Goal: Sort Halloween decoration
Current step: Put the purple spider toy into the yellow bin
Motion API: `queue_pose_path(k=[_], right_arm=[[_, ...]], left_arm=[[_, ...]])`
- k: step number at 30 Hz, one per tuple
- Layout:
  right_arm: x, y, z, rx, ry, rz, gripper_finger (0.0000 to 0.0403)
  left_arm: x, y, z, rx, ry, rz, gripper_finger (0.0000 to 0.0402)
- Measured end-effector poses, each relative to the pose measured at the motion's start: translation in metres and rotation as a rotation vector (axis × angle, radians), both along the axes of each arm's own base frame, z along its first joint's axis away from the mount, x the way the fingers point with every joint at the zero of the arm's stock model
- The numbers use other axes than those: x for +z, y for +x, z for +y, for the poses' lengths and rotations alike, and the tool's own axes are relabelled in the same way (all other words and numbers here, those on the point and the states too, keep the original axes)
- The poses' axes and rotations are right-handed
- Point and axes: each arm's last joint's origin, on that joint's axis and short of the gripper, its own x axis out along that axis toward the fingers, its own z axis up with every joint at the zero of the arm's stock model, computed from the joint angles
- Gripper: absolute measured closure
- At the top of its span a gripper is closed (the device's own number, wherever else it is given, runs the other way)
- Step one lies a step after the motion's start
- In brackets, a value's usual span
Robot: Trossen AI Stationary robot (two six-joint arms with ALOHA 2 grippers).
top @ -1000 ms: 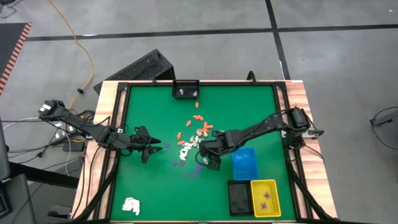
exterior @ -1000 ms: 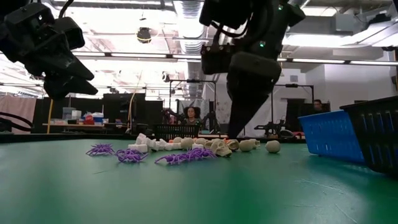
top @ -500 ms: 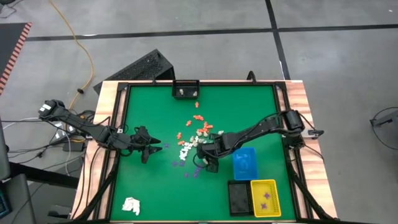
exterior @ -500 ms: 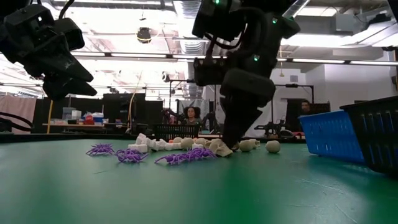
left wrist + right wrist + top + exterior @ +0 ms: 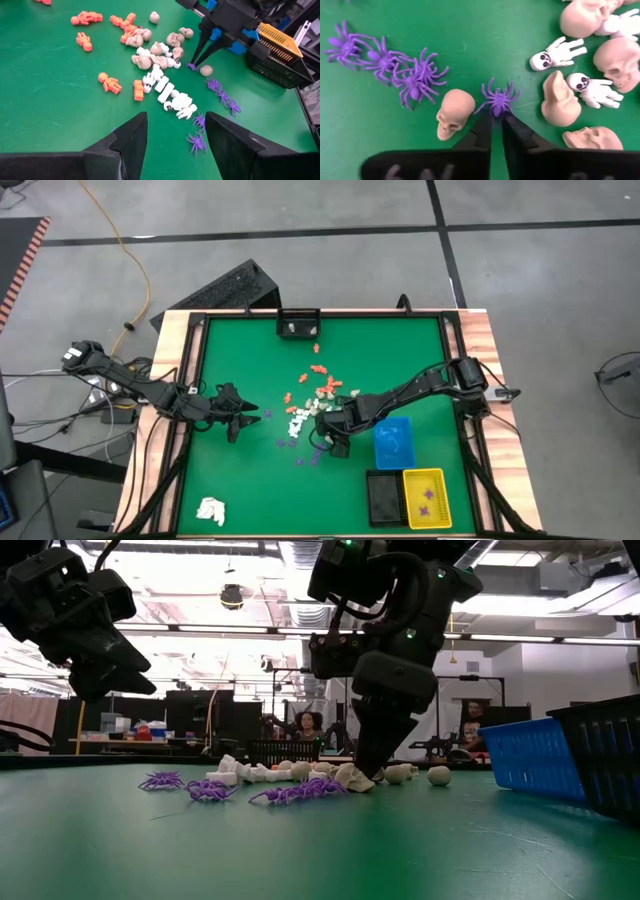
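The right hand point(image 5: 497, 116) is down at the green desk point(image 5: 240, 360), its two dark fingers nearly together and pinching the rear of a small purple spider point(image 5: 496, 101) that lies flat on the felt. Just beside that spider sits a cream skull point(image 5: 453, 112), and a cluster of four more purple spiders point(image 5: 395, 67) lies a little farther off. On the other side of the fingers are further cream skulls point(image 5: 559, 105) and two white skeleton pieces point(image 5: 557, 53).

In the left wrist view the same right hand point(image 5: 198, 56) comes down with its tips on the spider at the edge of the pile. Beyond it the Halloween decoration point(image 5: 310, 405) spreads across the middle of the desk: orange-red figures point(image 5: 109, 82) toward the far side, white skeletons point(image 5: 167, 92) and cream skulls in the centre, purple spiders point(image 5: 220, 92) on the near side.

Near the right arm stand a blue tray point(image 5: 393, 441), a black tray point(image 5: 384, 497) and a yellow tray point(image 5: 427, 497) with purple pieces in it.

The left hand point(image 5: 240, 417) hovers above the desk to the left of the pile, fingers spread apart and empty. A white wad point(image 5: 211, 509) lies at the near-left corner.
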Motion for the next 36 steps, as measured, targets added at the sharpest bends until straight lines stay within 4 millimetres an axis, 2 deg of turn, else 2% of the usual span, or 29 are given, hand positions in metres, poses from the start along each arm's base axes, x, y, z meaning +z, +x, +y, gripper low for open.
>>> queue_pose_path(k=[2, 11, 26, 30, 33, 36], right_arm=[[0.000, 0.000, 0.000, -0.011, 0.001, -0.001, 0.0396], [0.003, -0.001, 0.000, -0.028, -0.013, -0.007, 0.0402], [0.043, -0.005, 0.011, -0.006, -0.004, -0.057, 0.0403], [0.047, -0.007, 0.015, 0.027, -0.007, -0.062, 0.0402], [0.048, -0.004, 0.014, 0.053, -0.013, -0.091, 0.0390], [0.050, 0.000, 0.012, 0.061, -0.015, -0.132, 0.0361]], left_arm=[[0.000, 0.000, 0.000, 0.001, 0.000, 0.000, 0.0213], [0.000, 0.000, 0.000, 0.002, 0.001, 0.000, 0.0213], [0.000, 0.000, 0.000, 0.002, 0.001, 0.001, 0.0213], [0.000, 0.000, 0.000, 0.002, 0.001, 0.001, 0.0213], [0.000, 0.000, 0.000, 0.002, 0.001, 0.001, 0.0213], [0.000, 0.000, 0.000, 0.002, 0.002, 0.002, 0.0213]])
